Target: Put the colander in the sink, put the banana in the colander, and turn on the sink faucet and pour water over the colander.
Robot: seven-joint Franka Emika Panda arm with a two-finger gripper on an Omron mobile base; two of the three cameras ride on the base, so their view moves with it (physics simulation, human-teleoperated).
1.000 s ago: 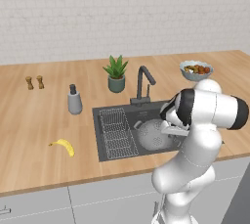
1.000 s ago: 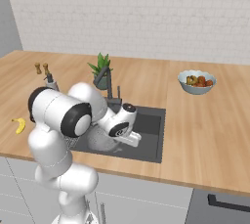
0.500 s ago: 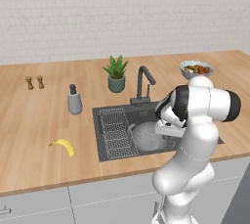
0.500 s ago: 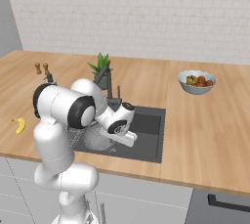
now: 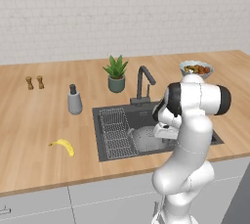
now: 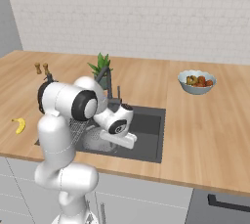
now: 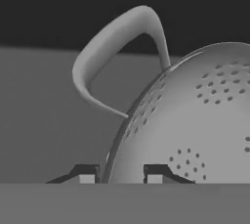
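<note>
The colander (image 7: 195,120), a perforated grey metal bowl with a loop handle, fills the right of the hand view. My gripper (image 7: 120,174) is open at its rim, one fingertip on each side of the wall. From the base views the colander (image 5: 145,137) (image 6: 95,142) sits low inside the dark sink (image 5: 146,114) (image 6: 146,135), right of the wire rack, with my hand at its right edge. The yellow banana (image 5: 63,145) (image 6: 19,124) lies on the wooden counter left of the sink. The dark faucet (image 5: 143,83) (image 6: 108,82) stands behind the basin; no water shows.
A flat wire rack (image 5: 116,132) lies in the sink's left half. A grey soap dispenser (image 5: 74,100), a potted plant (image 5: 116,74) and two small shakers (image 5: 34,82) stand on the counter behind and to the left. A fruit bowl (image 5: 196,68) (image 6: 196,81) sits at the back right.
My arm's upper links have swung more upright. The hand has shifted slightly left and lower in the sink, letting go of the colander. The banana has not moved.
</note>
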